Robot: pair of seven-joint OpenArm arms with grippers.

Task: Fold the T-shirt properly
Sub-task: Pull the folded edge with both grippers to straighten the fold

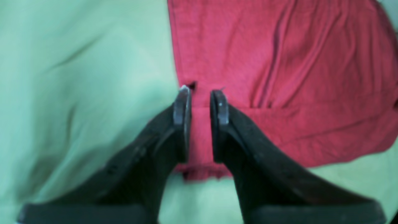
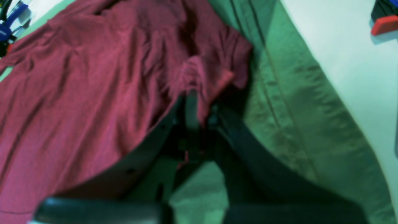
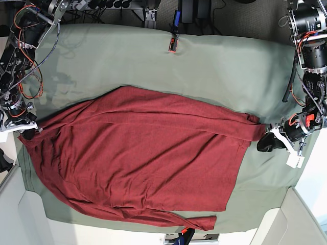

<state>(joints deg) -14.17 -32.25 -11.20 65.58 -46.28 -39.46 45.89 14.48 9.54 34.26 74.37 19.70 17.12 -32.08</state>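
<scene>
The dark red T-shirt (image 3: 148, 153) lies spread and wrinkled across the sage-green table cloth (image 3: 219, 66). My left gripper (image 3: 265, 142) is at the shirt's right end. In the left wrist view its jaws (image 1: 201, 93) stand narrowly apart astride a strip of the shirt (image 1: 279, 62) that lies on the cloth (image 1: 77, 93). My right gripper (image 3: 29, 133) is at the shirt's left edge. In the right wrist view it (image 2: 199, 102) is shut on a raised fold of the shirt (image 2: 77, 93).
A small red and black clip (image 3: 172, 45) sits at the cloth's back edge. A red item (image 2: 384, 25) and a blue item (image 2: 9, 18) lie off the cloth. The cloth's edge (image 2: 311, 93) runs close to my right gripper. Cables hang by both arms.
</scene>
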